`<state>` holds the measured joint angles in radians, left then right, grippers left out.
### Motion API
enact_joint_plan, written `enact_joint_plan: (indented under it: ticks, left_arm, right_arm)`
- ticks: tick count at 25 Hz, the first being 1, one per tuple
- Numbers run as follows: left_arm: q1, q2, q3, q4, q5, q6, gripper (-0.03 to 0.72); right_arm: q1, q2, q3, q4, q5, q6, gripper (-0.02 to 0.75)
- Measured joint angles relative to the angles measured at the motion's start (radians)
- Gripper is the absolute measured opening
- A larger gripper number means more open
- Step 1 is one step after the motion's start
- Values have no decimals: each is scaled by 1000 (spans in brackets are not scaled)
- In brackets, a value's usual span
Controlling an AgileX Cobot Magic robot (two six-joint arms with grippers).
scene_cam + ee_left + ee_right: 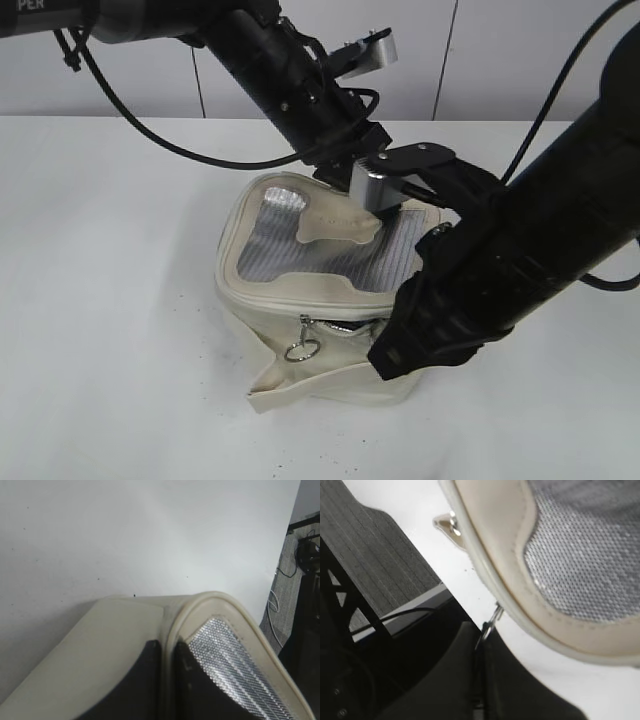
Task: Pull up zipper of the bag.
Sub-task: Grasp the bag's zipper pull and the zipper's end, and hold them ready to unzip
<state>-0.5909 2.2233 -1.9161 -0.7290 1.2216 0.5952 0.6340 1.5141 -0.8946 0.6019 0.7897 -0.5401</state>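
Note:
The cream bag (282, 292) stands mid-table, its grey ribbed window (290, 245) facing up. The zipper (262, 298) runs round the top panel's rim and gapes at the front, where a silver ring pull (303, 347) hangs. My left gripper (352, 158) reaches in from the upper left. In the left wrist view it (167, 652) is shut on the bag's rim (220, 602) at a far corner. My right gripper (393, 345) is at the bag's front right. In the right wrist view it (482, 635) is shut on a second silver pull (493, 616). The ring pull (451, 523) shows further along the rim.
The white table (110, 300) lies around the bag, with a white wall behind it. A cream flap (335, 228) lies on the window. A loose cream band end (272, 385) sticks out at the bag's base. Black cables (150, 135) trail from the left arm.

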Motion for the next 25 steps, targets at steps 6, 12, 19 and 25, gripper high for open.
enact_joint_plan:
  ticks: [6,12,19,25]
  left_arm:
    - [-1,-11,5,26,-66,-56,41]
    - [0,-13,6,41,-91,-82,41]
    - [1,-14,6,47,-96,-99,41]
    - [1,-19,6,60,-78,-100,41]
  right_arm:
    - [24,37,-18,99,-65,28,5]
    - [24,46,-47,111,-84,31,5]
    - [67,77,-74,117,-91,19,7]
    - [138,117,-146,104,-109,50,8]
